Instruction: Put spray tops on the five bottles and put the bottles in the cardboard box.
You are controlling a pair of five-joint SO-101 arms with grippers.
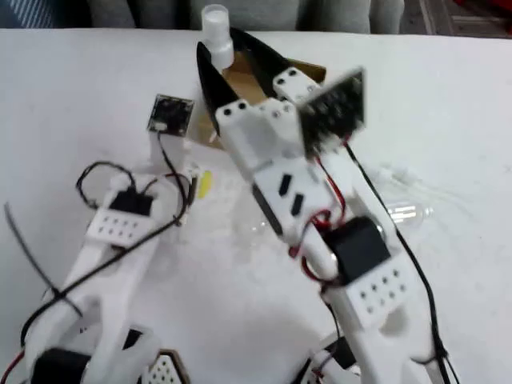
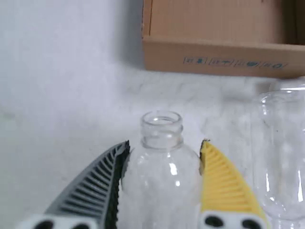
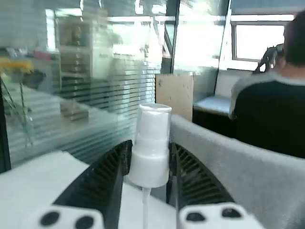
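The left gripper (image 2: 165, 143) has its grey and yellow fingers closed around the shoulders of a clear plastic bottle (image 2: 162, 176). The bottle's threaded neck is open, with no spray top on it. Just beside this bottle is a second clear bottle (image 2: 283, 157), and beyond them sits the cardboard box (image 2: 214, 55), resting on the white surface (image 1: 448, 104) with its near wall facing the left gripper. The right gripper (image 3: 149, 144) is lifted well clear of the surface, its two black fingers clamped on the collar of a white spray top (image 3: 152, 119), whose thin dip tube (image 3: 144, 205) hangs free below the collar. In the high view the right arm stretches across the middle of the surface, and the spray top it holds shows over the far side of the box. More clear bottles (image 1: 404, 210) lie on the surface to the right of that arm.
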